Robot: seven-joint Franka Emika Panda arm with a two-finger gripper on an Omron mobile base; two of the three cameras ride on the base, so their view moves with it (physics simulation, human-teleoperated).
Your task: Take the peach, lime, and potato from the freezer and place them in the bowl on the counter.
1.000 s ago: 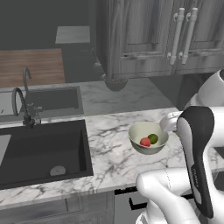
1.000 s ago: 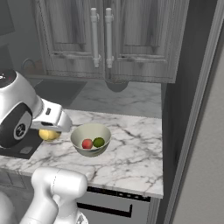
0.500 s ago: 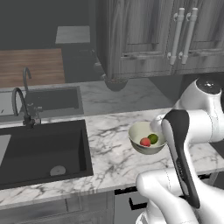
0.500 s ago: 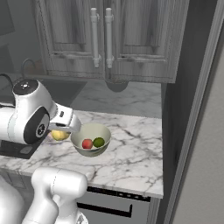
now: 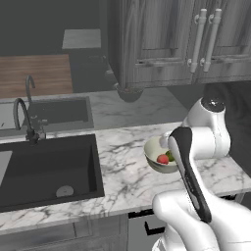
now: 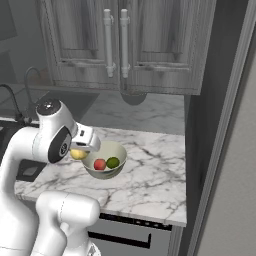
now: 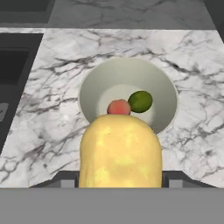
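My gripper (image 6: 81, 149) is shut on the potato (image 7: 120, 153), a yellow lump that sits large at the bottom of the hand view. In the right base view the potato (image 6: 77, 154) hangs at the left rim of the pale bowl (image 6: 121, 151). The bowl (image 7: 94, 85) stands on the marble counter (image 7: 52, 109) just ahead of the potato. Inside it lie the reddish peach (image 7: 118, 106) and the green lime (image 7: 140, 101), side by side. From the left base view the bowl (image 5: 153, 146), peach (image 5: 163, 159) and lime (image 5: 169, 156) peek out beside my arm. The potato sits between the fingertips.
A black sink (image 5: 49, 166) with a curved faucet (image 5: 22, 115) is set into the counter to the left. Wood-grain cabinets (image 6: 115, 45) hang above the back wall. The tall grey freezer (image 6: 235, 150) stands at the counter's right end.
The arm has swung the potato rightward across the counter, from well left of the bowl to its left rim. Peach and lime have stayed in the bowl.
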